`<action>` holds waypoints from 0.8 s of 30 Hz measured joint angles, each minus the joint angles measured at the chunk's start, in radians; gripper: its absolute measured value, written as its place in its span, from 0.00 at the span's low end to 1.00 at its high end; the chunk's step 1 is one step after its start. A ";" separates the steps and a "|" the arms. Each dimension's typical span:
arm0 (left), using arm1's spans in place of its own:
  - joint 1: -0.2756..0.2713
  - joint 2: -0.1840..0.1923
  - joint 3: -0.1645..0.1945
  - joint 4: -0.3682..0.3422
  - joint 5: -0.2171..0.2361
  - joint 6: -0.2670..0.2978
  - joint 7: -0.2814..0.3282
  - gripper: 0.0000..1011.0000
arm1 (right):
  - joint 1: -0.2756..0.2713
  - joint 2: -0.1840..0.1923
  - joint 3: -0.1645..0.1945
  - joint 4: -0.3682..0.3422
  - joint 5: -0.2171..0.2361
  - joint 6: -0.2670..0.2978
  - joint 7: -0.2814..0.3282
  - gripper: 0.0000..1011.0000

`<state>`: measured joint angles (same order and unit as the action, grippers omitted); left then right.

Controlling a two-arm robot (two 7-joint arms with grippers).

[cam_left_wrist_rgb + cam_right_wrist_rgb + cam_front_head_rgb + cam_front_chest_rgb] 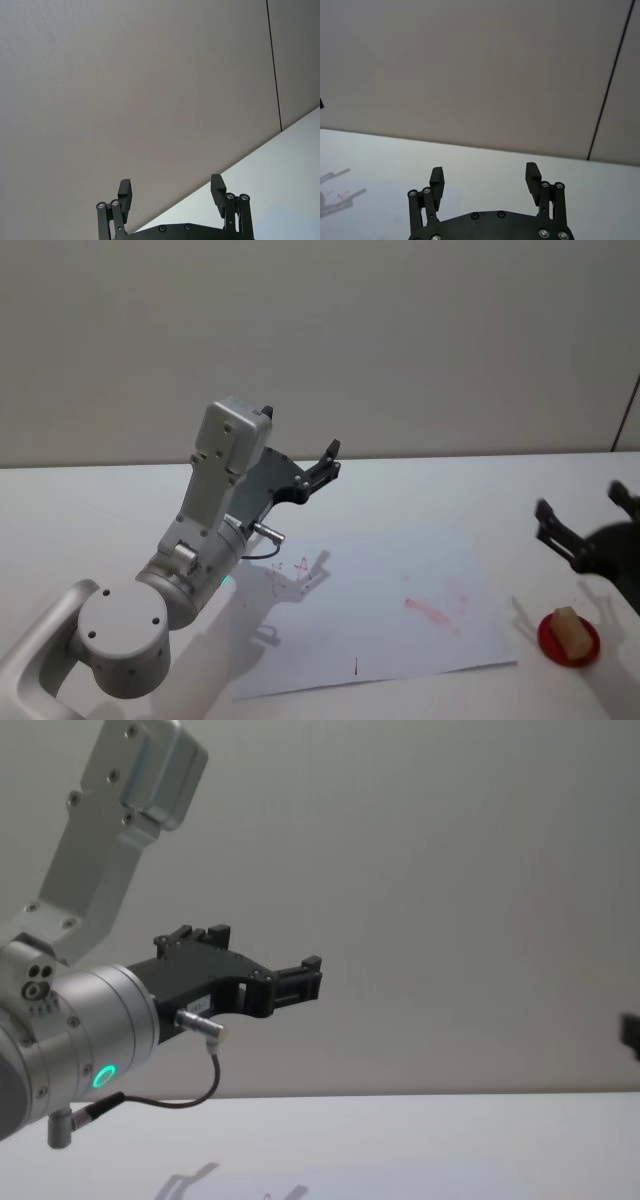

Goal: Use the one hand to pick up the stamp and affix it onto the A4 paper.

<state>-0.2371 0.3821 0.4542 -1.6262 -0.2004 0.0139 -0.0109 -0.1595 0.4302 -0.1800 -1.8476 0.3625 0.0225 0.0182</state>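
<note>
While its two ribbed fingers stand wide apart with nothing between them, the right claw [582,508] hangs in the air at the right edge of the head view, above the right end of the worktop [100,510]. In its own wrist view this right claw [485,172] points across the pale surface toward the far wall [470,65], its fingertips level with each other.

Just nearer than the claw, and apart from it, lies the stamp [568,629] – a small tan wooden block resting on a round red dish [590,648] near the worktop's right front corner. To the left of the dish, close but not touching, the A4 paper [380,580] lies flat in the middle of the worktop, carrying a smear of red ink marks [430,610] right of its centre and fainter ones near its far left corner.

Over the paper's far left corner the left claw [326,460] is held high and aimed at the far wall, its fingers also spread and empty – the wrist view shows the left claw [170,181] gaping against the wall. From the chest, the left claw [308,978] juts rightward from a silver wrist with a green ring [103,1075] glowing on it.
</note>
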 joint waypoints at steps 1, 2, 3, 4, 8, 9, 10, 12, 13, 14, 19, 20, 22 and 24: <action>0.000 0.000 0.000 0.000 0.000 0.000 0.000 0.99 | -0.014 0.008 0.004 -0.006 0.007 -0.001 -0.004 0.99; 0.000 0.000 0.000 0.000 0.000 0.000 0.000 0.99 | -0.040 0.024 0.013 -0.017 0.021 -0.004 -0.012 0.99; 0.000 0.000 0.000 0.000 0.000 0.000 0.000 0.99 | -0.052 0.032 0.017 -0.022 0.030 -0.005 -0.017 0.99; 0.000 0.000 0.000 0.000 0.000 0.000 0.000 0.99 | -0.064 0.039 0.021 -0.027 0.035 -0.005 -0.019 0.99; 0.000 0.000 0.000 0.000 0.000 0.000 0.000 0.99 | -0.128 0.080 0.044 -0.048 0.072 -0.008 -0.026 0.99; 0.000 0.000 0.000 0.000 0.000 0.000 0.000 0.99 | -0.135 0.085 0.046 -0.050 0.076 -0.008 -0.026 0.99; 0.000 0.000 0.000 0.000 0.000 0.000 0.000 0.99 | -0.141 0.090 0.048 -0.052 0.080 -0.008 -0.026 0.99; 0.000 0.000 0.000 0.000 0.000 0.000 0.000 0.99 | -0.157 0.102 0.055 -0.056 0.090 -0.007 -0.022 0.99; 0.000 0.000 0.000 0.000 0.000 0.000 0.000 0.99 | -0.161 0.105 0.056 -0.057 0.092 -0.006 -0.019 0.99; 0.000 0.000 0.000 0.000 0.000 0.000 0.000 0.99 | -0.166 0.109 0.058 -0.058 0.094 -0.005 -0.016 0.99; 0.000 0.000 0.000 0.000 0.000 0.000 0.000 0.99 | -0.181 0.124 0.062 -0.060 0.099 0.009 0.010 0.99; 0.000 0.000 0.000 0.000 0.000 0.000 0.000 0.99 | -0.182 0.125 0.063 -0.060 0.099 0.011 0.014 0.99; 0.000 0.000 0.000 0.000 0.000 0.000 0.000 0.99 | -0.185 0.127 0.063 -0.060 0.099 0.021 0.025 0.99; 0.000 0.000 0.000 0.000 0.000 0.000 0.000 0.99 | -0.187 0.129 0.062 -0.060 0.097 0.034 0.035 0.99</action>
<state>-0.2371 0.3821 0.4542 -1.6262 -0.2004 0.0139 -0.0110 -0.3466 0.5587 -0.1183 -1.9075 0.4599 0.0564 0.0530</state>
